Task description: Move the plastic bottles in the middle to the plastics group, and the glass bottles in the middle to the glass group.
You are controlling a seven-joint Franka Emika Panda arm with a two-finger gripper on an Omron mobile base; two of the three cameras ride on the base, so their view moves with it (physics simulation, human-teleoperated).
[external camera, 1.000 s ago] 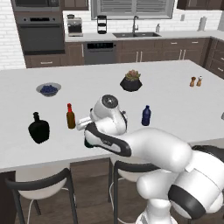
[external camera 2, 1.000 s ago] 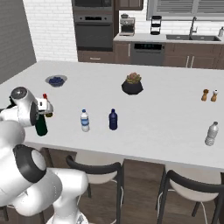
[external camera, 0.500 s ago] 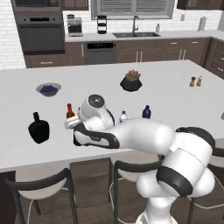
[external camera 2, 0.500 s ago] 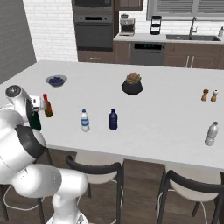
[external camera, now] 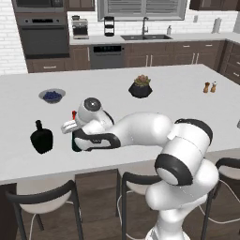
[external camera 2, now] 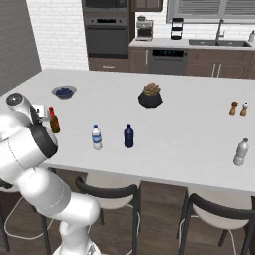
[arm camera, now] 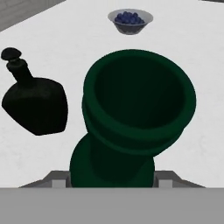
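Dark green wine bottle (arm camera: 131,118), black flask (arm camera: 37,103), amber bottle (external camera 2: 54,122) with red cap, dark blue bottle (external camera 2: 129,136), clear bottle (external camera 2: 96,138) with white cap and blue label, white counter (external camera 2: 189,124).

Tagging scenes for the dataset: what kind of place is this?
A simulated home kitchen, by the look of it: a built-in wall oven, a sink with faucet on the back counter, and a white island counter with stools.

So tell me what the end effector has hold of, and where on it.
The end effector holds the green glass bottle, gripped around its body, below the neck, near the black flask.
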